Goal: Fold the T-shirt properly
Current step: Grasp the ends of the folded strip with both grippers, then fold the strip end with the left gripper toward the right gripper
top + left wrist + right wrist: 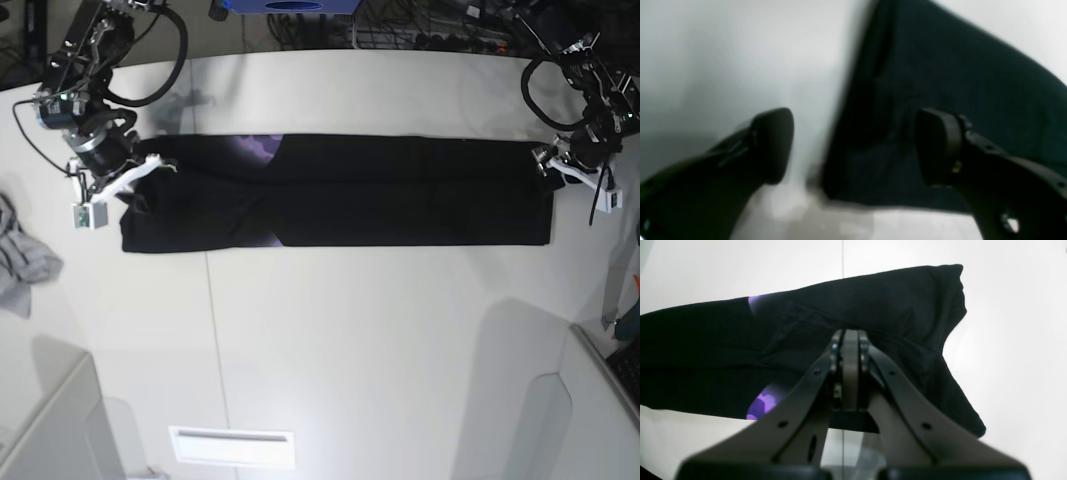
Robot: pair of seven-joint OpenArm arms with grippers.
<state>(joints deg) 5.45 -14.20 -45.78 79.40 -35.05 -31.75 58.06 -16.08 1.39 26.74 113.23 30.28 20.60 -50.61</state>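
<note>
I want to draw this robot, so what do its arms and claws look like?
The left gripper has two dark, rounded, paddle-shaped fingers on black brackets with small bolt holes. The right gripper has matching dark fingers on brownish-grey brackets with holes. From above, both arms are black metal with white parts near the grippers and looping black cables along them.
</note>
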